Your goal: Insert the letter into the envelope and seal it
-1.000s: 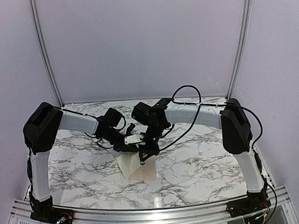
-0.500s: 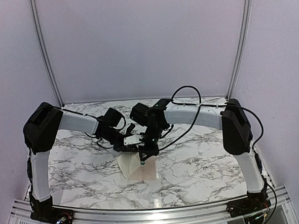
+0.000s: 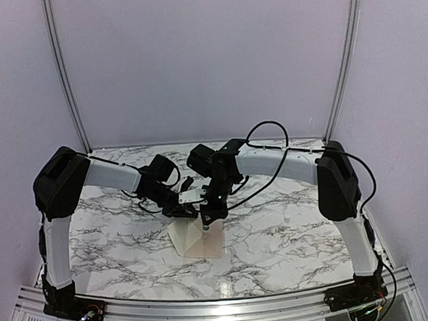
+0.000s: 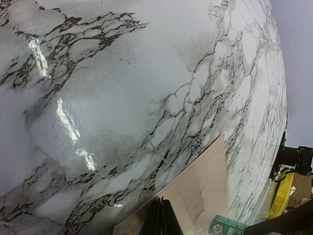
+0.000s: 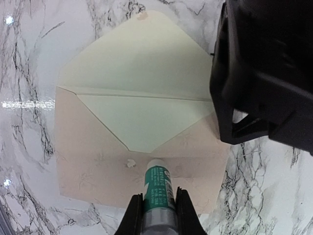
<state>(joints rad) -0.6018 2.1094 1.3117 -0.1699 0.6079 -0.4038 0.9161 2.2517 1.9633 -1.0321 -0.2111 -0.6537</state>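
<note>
Currently the right gripper (image 5: 157, 198) is pinching a glue stick (image 5: 156, 178), its two fingers (image 5: 133, 215) pressing on either side of the green-and-white tube. It is pointing the stick's white tip down at the envelope (image 5: 98, 161). The envelope is lying flat on the marble table (image 3: 117, 239), near the middle of the tabletop and towards the arms' bases. Its triangular flap (image 5: 137, 58) is lying open and showing its cream inner face. The tip is sitting over the pinkish body just beneath the point of the V-shaped mouth, beside a small pale spot (image 5: 129, 164). Whether it is touching the paper is not clear. Whether the pale surface showing inside the mouth is the letter or the envelope's lining cannot be told. The left gripper (image 4: 157, 220) is down at the tabletop just beside the right one, near the envelope's edge, with its fingers pressed together and nothing between them. In the right wrist view its black body is hiding one side of the envelope.
</note>
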